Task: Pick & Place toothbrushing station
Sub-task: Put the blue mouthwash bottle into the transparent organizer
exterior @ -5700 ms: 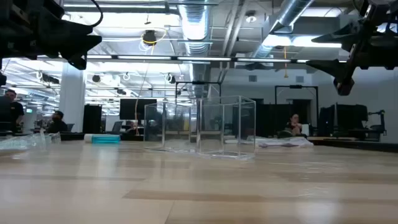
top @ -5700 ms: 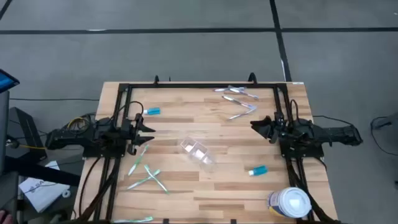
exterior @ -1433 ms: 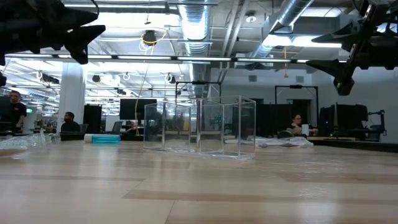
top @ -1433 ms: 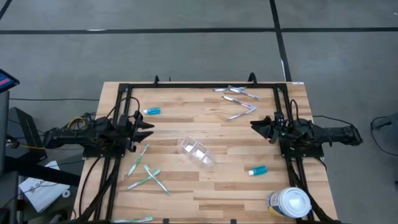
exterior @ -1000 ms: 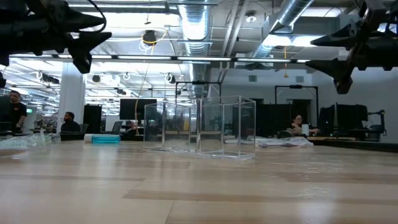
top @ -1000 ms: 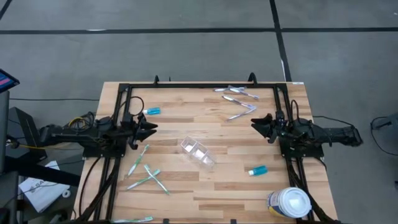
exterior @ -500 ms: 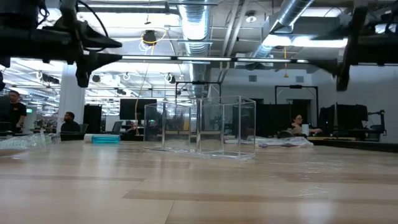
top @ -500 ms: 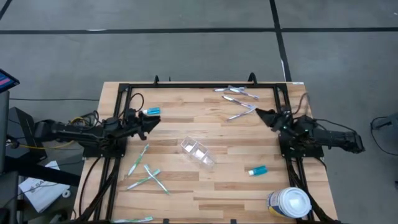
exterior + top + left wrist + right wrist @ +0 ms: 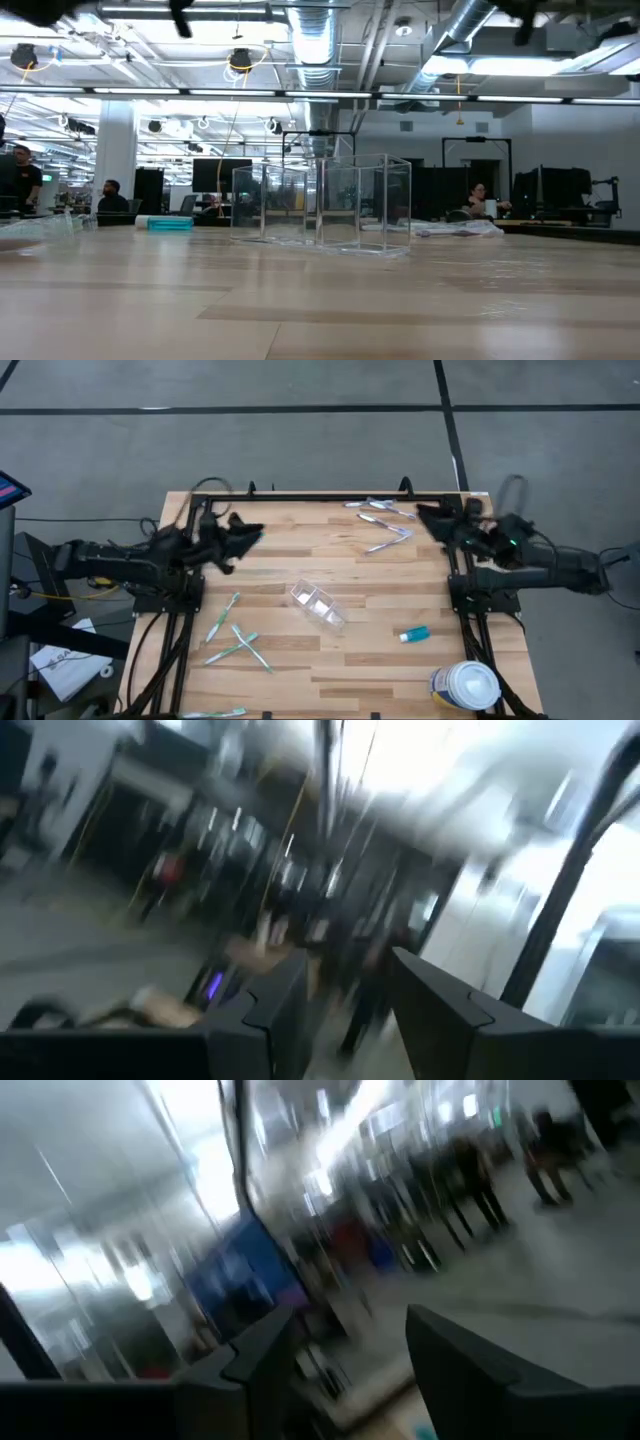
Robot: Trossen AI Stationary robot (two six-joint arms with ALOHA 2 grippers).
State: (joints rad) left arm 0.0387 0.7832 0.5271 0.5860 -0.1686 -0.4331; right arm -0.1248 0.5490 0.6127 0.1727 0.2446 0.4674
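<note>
The toothbrushing station is a clear, colourless holder with compartments, resting on the wooden table near its middle; the low view shows it too. My left gripper hangs open, high above the table's far left part, well away from the station. My right gripper hangs open, high above the far right corner. Each wrist view shows its own two dark fingers apart with nothing between them: left gripper, right gripper.
Green-and-white toothbrushes lie near the left front. Pale toothbrushes lie at the far edge. A blue tube lies at the right, and a white-lidded round tub stands at the front right corner. People show in the room behind the table.
Both arms have risen steeply and reached toward the table's far edge, the left from the left side and the right from the right side. In the low view both grippers have gone up almost out of the picture. The station and the other things have kept still.
</note>
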